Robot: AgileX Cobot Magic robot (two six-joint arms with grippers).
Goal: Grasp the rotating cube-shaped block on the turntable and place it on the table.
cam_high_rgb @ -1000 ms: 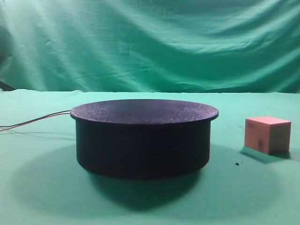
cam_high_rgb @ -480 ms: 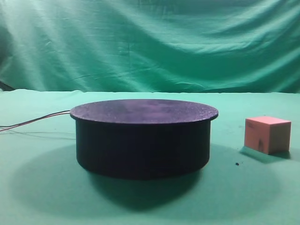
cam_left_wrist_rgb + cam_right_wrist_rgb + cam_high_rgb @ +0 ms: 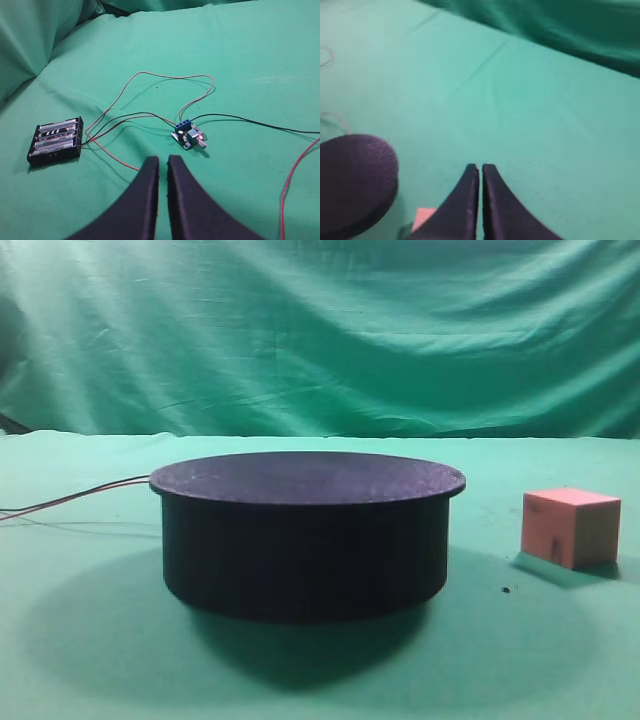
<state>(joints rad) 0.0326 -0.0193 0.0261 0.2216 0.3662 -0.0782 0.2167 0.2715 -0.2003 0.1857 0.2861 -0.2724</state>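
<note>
The block point(image 3: 570, 527) sits on the counter point(image 3: 90, 660), to the right of the turntable point(image 3: 306, 532) and apart from it, with a strip of green cloth between them. It rests flat, its pink top face up and a tan side turned toward the right, and it casts a small shadow on the cloth beside it. The turntable's dark speckled top is bare, and thin wires point(image 3: 70, 502) trail off its left side across the cloth.

In the right wrist view the right hand point(image 3: 481, 172) is closed, its two dark fingers pressed together with only a thin slit between them and nothing held. A corner of the block point(image 3: 424, 218) shows just below and left of the fingers, beside the round turntable point(image 3: 355, 175).

The left hand point(image 3: 162, 162) is closed too, holding nothing, above the cloth near a battery pack point(image 3: 55, 141) and a small blue circuit board point(image 3: 188, 135) joined by red and black wires.
</note>
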